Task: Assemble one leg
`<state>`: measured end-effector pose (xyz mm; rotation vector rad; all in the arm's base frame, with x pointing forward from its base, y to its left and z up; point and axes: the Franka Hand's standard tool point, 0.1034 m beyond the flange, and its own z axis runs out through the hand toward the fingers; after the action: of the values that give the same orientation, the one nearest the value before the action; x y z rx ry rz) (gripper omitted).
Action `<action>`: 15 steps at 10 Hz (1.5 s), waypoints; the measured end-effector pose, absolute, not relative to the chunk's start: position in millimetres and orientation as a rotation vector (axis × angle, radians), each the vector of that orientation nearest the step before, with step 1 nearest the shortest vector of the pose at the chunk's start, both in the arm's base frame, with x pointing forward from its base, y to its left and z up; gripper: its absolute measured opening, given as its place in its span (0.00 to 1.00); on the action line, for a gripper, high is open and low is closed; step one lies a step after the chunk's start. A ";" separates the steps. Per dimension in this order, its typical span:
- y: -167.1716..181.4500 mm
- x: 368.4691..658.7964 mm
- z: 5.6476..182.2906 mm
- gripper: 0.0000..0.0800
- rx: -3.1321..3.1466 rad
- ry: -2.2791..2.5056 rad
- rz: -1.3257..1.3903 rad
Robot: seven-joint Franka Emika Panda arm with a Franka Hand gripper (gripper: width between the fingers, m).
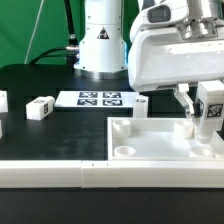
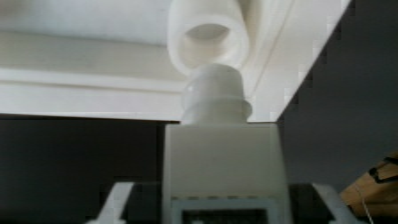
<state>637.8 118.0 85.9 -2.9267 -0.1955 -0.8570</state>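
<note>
My gripper [image 1: 203, 116] is at the exterior view's right, shut on a leg [image 1: 210, 108], a small white post with a black-and-white tag on one face. It holds the leg upright over the right corner of the large white tray-like panel [image 1: 160, 150]. In the wrist view the leg [image 2: 222, 160] sits between my fingers [image 2: 134, 200]. Its rounded screw tip [image 2: 217, 95] lies just short of a round corner hole [image 2: 210, 35] in the panel [image 2: 89, 75]. I cannot tell whether the tip touches the panel.
The marker board [image 1: 100, 98] lies behind the panel, in front of the robot base [image 1: 103, 40]. A loose leg [image 1: 40, 107] lies at the exterior view's left, with two more white parts [image 1: 3, 100] at the left edge. A round hole [image 1: 124, 148] shows in the panel's near corner.
</note>
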 end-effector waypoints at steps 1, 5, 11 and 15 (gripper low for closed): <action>118.5 635.9 79.3 0.36 -2.930 -0.196 -0.847; 115.4 631.6 63.4 0.36 -2.933 -0.188 -0.858; 114.8 630.8 54.0 0.36 -2.922 -0.182 -0.909; 115.1 628.6 50.1 0.78 -2.929 -0.184 -0.883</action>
<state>628.6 115.1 50.1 -2.9290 -0.1837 -0.8835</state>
